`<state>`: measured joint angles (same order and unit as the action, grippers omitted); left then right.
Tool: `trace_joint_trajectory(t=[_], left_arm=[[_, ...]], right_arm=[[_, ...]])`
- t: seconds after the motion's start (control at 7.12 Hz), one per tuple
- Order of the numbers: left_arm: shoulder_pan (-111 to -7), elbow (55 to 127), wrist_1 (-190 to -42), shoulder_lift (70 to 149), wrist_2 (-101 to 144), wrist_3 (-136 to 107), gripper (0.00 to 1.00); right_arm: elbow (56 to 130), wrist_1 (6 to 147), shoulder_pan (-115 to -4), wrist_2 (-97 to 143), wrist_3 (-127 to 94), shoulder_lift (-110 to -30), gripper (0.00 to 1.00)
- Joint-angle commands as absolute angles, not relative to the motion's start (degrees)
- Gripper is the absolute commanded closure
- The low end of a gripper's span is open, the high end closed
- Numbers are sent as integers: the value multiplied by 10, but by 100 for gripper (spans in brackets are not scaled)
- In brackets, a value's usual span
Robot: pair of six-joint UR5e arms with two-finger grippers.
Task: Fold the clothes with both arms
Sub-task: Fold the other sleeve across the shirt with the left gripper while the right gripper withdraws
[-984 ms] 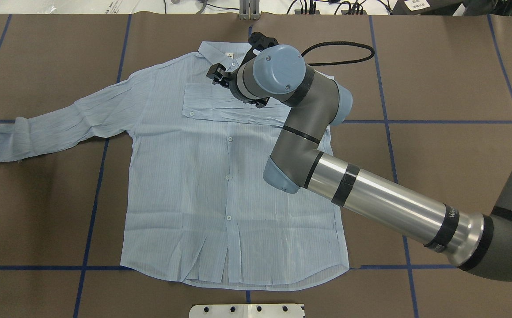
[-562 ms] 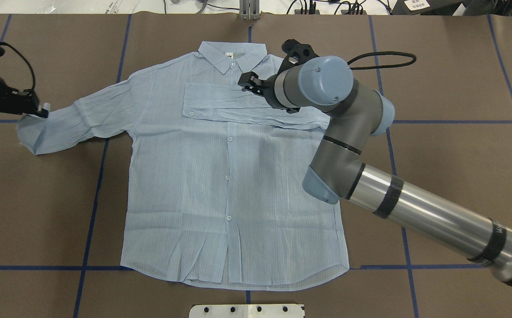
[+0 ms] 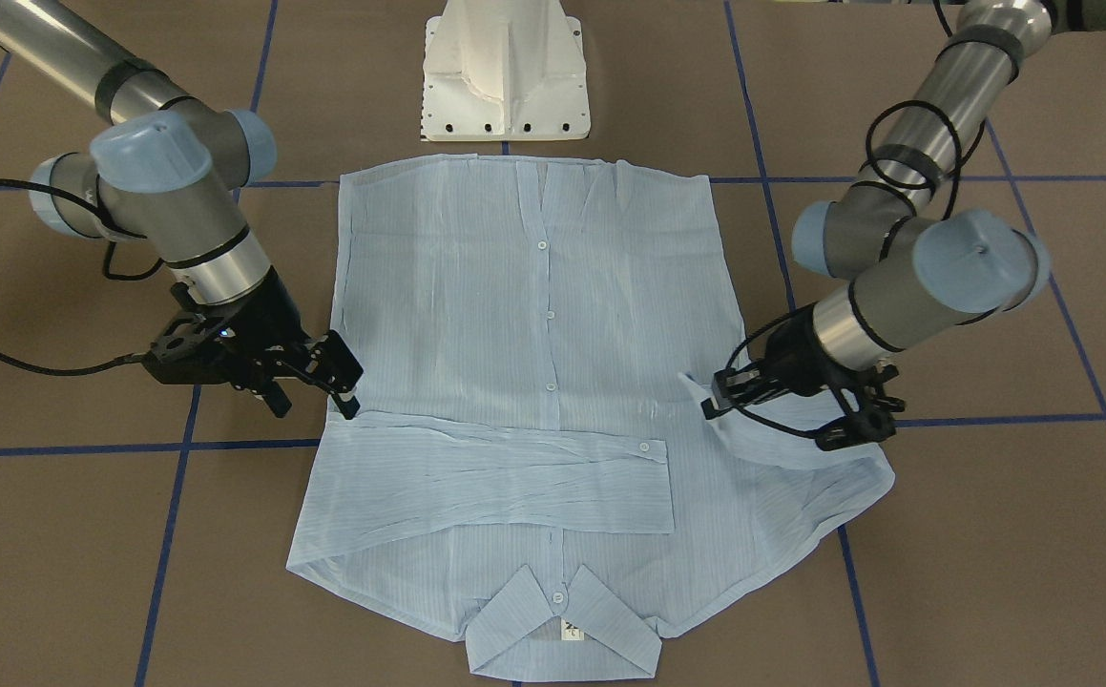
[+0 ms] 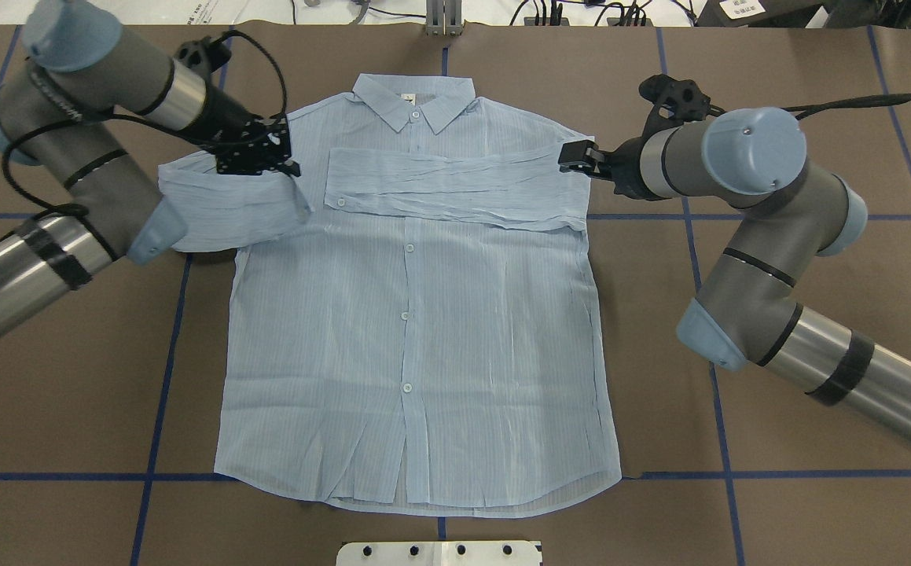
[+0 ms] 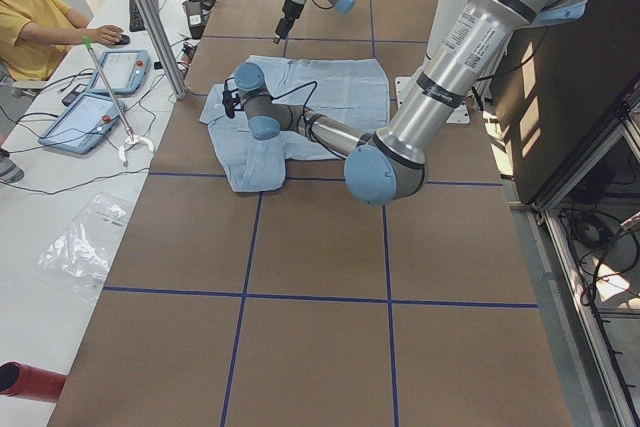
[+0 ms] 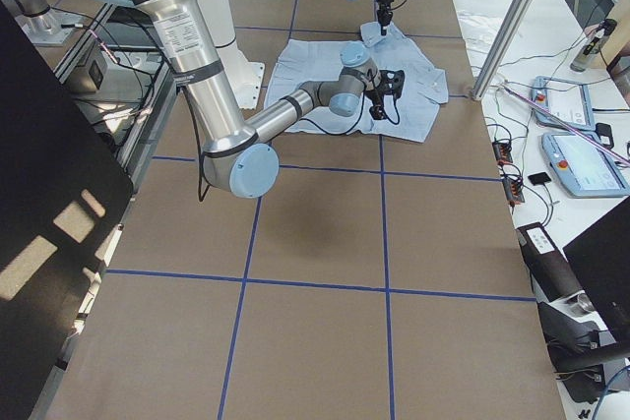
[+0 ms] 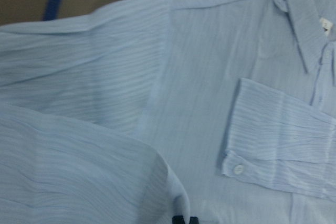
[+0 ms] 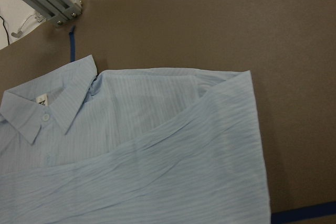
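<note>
The light-blue striped shirt [image 4: 424,330] lies flat, front up, collar [image 4: 416,98] at the table's far side. Its right sleeve [image 4: 455,185] is folded across the chest. My left gripper [image 4: 286,165] is shut on the left sleeve [image 4: 227,208] near the cuff and holds it doubled back over the shirt's left shoulder; in the front-facing view the left gripper [image 3: 715,403] lifts the sleeve [image 3: 782,444] a little. My right gripper [image 4: 567,157] is open and empty at the shirt's right shoulder edge; it also shows in the front-facing view [image 3: 350,386].
The white pedestal base [image 3: 505,67] stands just behind the shirt's hem. Blue tape lines [image 4: 164,369] cross the brown table. An aluminium post [image 4: 443,20] and cables sit at the far edge. An operator [image 5: 30,17] sits by teach pendants [image 5: 100,87] beyond it.
My left gripper has carried the left sleeve's cuff from the table's far left in toward the shirt body. My right arm has drawn back to the right, off the folded right sleeve.
</note>
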<state>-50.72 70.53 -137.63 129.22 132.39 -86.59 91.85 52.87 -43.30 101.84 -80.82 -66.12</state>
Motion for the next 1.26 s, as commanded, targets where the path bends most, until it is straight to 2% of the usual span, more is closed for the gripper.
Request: trace_joint_trajectory(t=[0.0,0.56,0.7,0.84,0.98,1.12], left_arm=[[-452,633,-1377,1414,1241,-952,100],[-411,569,-1377,1492,1164,-967,100],[-399,559,-1378,1500,1134,-977,71],[-391,559,-1378,1504,1132,-976,23],[-392,563,-1378,1506,1132,-981,8],[-391,586,-1375,1500,1136,-986,5]], right_arm=[[934,528,-446,1029,-791,-692,1],[940,525,-449,1027,-773,-726,1],[946,495,-450,1029,-770,-749,1],[945,469,-448,1029,-770,-768,1],[950,467,-447,1028,-779,-773,1],[961,467,-440,1033,-780,-780,0]])
